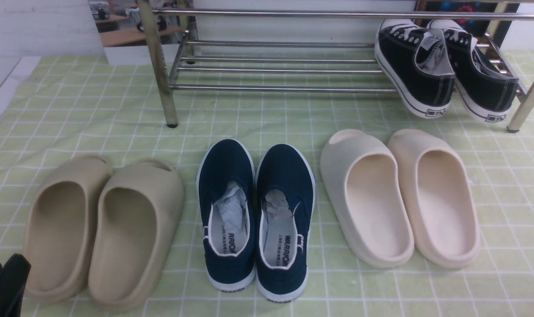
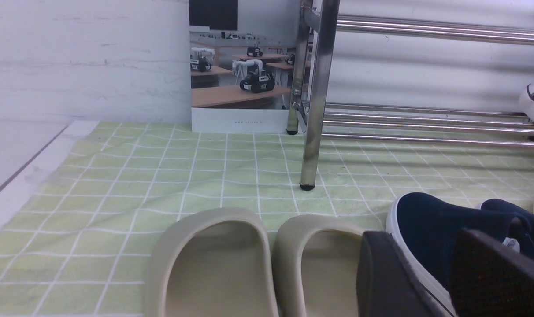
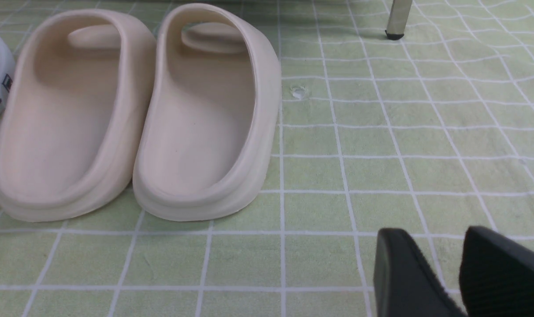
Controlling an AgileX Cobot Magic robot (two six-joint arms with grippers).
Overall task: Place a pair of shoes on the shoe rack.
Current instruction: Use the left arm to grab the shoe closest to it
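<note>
The pair of navy slip-on shoes (image 1: 256,215) stands side by side on the green checked cloth at the middle, toes toward the shoe rack (image 1: 276,70), paper stuffing inside. The chrome rack stands at the back. My left gripper (image 1: 0,270) is at the bottom left corner, open and empty, beside the beige slides. In the left wrist view its fingers (image 2: 383,273) stand apart, with the left navy shoe (image 2: 430,215) just beyond them. My right gripper (image 3: 447,264) is open and empty over bare cloth, to the right of the cream slides; it is outside the front view.
Black lace-up sneakers (image 1: 443,70) lean on the rack's right end. Beige foam slides (image 1: 104,229) lie left of the navy pair, cream slides (image 1: 399,198) right of it. The rack's front legs (image 1: 163,75) stand on the cloth. A white wall and a poster are behind.
</note>
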